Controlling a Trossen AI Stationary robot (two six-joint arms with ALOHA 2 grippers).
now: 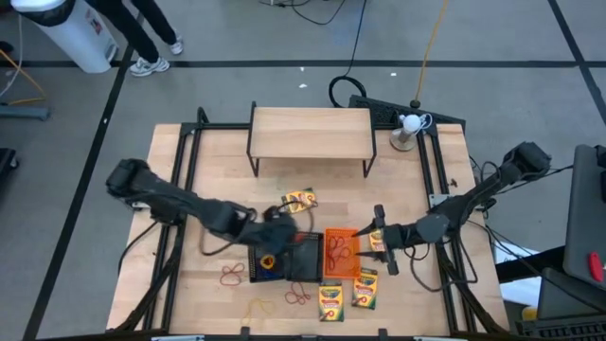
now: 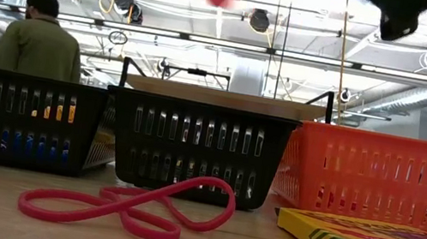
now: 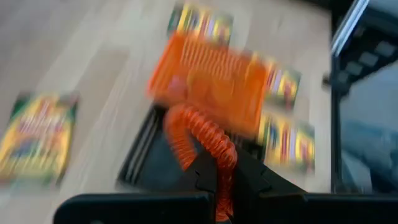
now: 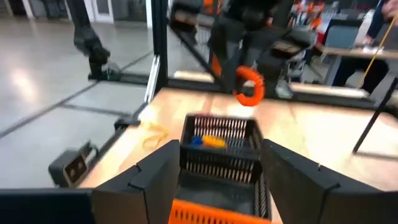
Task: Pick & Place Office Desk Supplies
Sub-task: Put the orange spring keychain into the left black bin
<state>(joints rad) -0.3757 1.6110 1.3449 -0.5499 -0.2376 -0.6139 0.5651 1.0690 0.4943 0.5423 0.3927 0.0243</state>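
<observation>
The left gripper [image 1: 277, 227] hangs over the black mesh trays [image 1: 284, 256] near the table's front edge, its jaws pinched shut on a thin orange rubber band [image 3: 200, 132] that dangles from the tips above the trays. In the right wrist view the same band shows as a loop hanging in the air beyond a black tray that holds small blue and yellow items. The right gripper [image 1: 376, 240] sits just beside the orange mesh tray [image 1: 342, 252], on that tray's right side, with its jaws spread wide and nothing between them. Red rubber bands lie inside the orange tray. Small yellow-and-green crayon boxes lie around the trays: one [image 1: 299, 200] behind them toward the light wooden shelf with black legs [image 1: 311, 133], two [image 1: 348, 293] at the front edge, and one under the right gripper. Loose bands rest on the wooden table [image 1: 189, 199] left of the trays: a red one [image 1: 232, 275], a yellow one at the front edge, and another red one [image 2: 129, 205] before the black trays. A small white ball on a stand [image 1: 409, 126] stands at the back right corner.
</observation>
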